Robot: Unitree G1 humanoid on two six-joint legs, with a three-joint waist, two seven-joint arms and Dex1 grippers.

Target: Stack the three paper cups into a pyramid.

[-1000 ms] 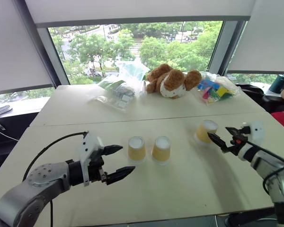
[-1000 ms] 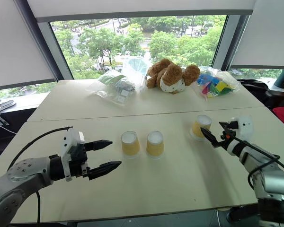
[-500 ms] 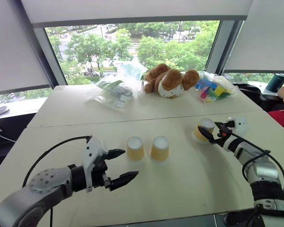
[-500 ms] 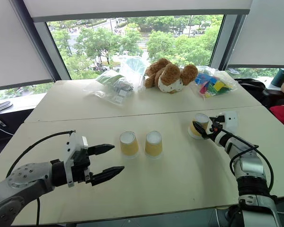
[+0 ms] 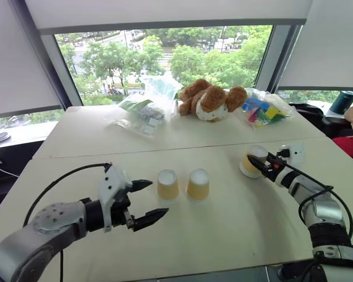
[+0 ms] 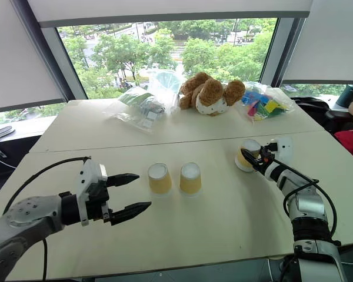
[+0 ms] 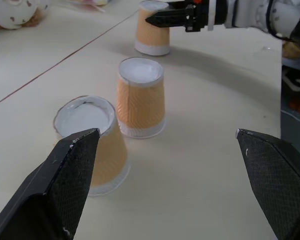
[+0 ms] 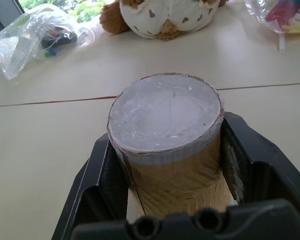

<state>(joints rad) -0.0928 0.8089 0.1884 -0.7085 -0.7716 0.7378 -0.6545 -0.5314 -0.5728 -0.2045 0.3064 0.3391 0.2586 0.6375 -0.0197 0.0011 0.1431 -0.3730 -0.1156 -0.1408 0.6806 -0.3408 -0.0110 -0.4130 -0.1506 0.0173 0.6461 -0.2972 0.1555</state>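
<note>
The left hand [image 5: 142, 202] hangs over the near left part of the counter [image 5: 223, 235], its two black fingers spread wide and holding nothing. Just to its right, two cups [image 5: 168, 185] [image 5: 198, 185] stand upside down side by side, close but not touching, ready as the base of the pyramid. Well apart to the right, near the seam across the counter, stands the third cup [image 5: 252, 161], also upside down. The right hand [image 8: 170, 165] has its fingers closed on this cup's sides, one on each flank, just under the white end; it still seems to sit on the counter.

These are thin paper cups: very light, easily crushed or dented, and easy to tip. A gentle squeeze at mid-wall, as here, looks right; pinching harder would likely buckle it. Set down, it should bridge the two cups below.
</note>
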